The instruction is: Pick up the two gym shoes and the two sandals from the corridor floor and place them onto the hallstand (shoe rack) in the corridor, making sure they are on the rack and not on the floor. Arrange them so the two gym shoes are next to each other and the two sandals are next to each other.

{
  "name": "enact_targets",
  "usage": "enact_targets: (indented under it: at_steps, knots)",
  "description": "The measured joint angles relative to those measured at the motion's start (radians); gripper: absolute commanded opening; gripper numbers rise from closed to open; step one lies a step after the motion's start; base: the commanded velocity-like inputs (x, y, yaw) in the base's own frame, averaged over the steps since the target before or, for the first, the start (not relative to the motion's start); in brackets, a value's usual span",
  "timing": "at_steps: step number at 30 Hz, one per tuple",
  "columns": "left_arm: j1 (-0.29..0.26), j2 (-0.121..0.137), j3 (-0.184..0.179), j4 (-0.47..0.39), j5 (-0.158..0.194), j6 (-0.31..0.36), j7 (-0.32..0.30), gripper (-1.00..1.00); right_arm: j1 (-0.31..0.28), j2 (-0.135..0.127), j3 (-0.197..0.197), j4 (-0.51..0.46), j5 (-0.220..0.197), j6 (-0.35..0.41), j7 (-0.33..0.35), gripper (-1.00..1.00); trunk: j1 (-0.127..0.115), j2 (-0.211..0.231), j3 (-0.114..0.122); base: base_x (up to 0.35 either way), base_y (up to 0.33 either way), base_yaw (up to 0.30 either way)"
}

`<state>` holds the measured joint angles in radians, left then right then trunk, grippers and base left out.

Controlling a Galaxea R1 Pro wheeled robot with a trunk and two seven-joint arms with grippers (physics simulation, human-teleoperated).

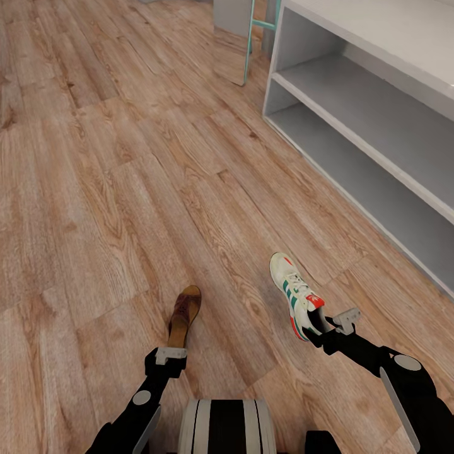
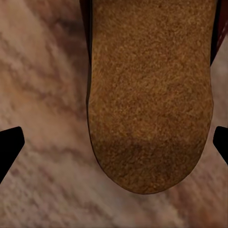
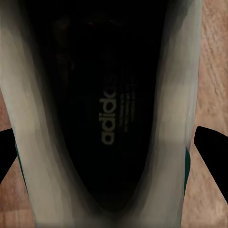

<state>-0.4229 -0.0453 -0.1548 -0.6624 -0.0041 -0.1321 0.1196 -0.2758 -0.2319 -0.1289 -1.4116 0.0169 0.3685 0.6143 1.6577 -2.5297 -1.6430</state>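
A: Wood-plank floor covers the corridor; the white shoe rack runs along the right side, top and both shelves bare, with a mint-framed mirror beyond its far end.

B: Sandal position?

A: In the head view, one brown sandal hangs from the left gripper by its heel end, long axis pointing ahead, toe slightly right. The left wrist view adds the grainy tan sole between two dark fingertips, which stand wide of it; contact cannot be confirmed.

B: And the sneaker?

A: The right gripper holds the sneaker at its red heel, toe pointing ahead and left, green stripes facing left. The right wrist view looks into the shoe's dark opening, printed insole visible, a fingertip at each side.

B: Obstructions?

A: Open planks lie between both shoes and the rack.
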Motion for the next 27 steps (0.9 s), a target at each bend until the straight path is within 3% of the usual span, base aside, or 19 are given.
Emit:
enact_targets:
  at_steps: [6,15,27]
  knots:
    - [0.000,-0.001,-0.001,0.000,0.000,0.000,-0.001,1.00,0.000,0.000,0.000,0.000,0.000,0.000,0.000,-1.00,0.000,0.000,0.000,0.000,0.000,0.000]
    - [0.000,-0.002,-0.002,-0.001,0.000,0.000,0.000,1.00,0.000,0.000,0.000,0.000,0.001,0.000,0.000,-1.00,0.004,-0.002,-0.035,0.000,0.000,0.000]
    - [0.000,-0.004,-0.006,0.006,0.000,-0.001,0.002,1.00,0.000,-0.001,0.000,0.000,0.000,0.000,0.000,-1.00,0.004,-0.002,-0.044,0.000,0.000,0.000]
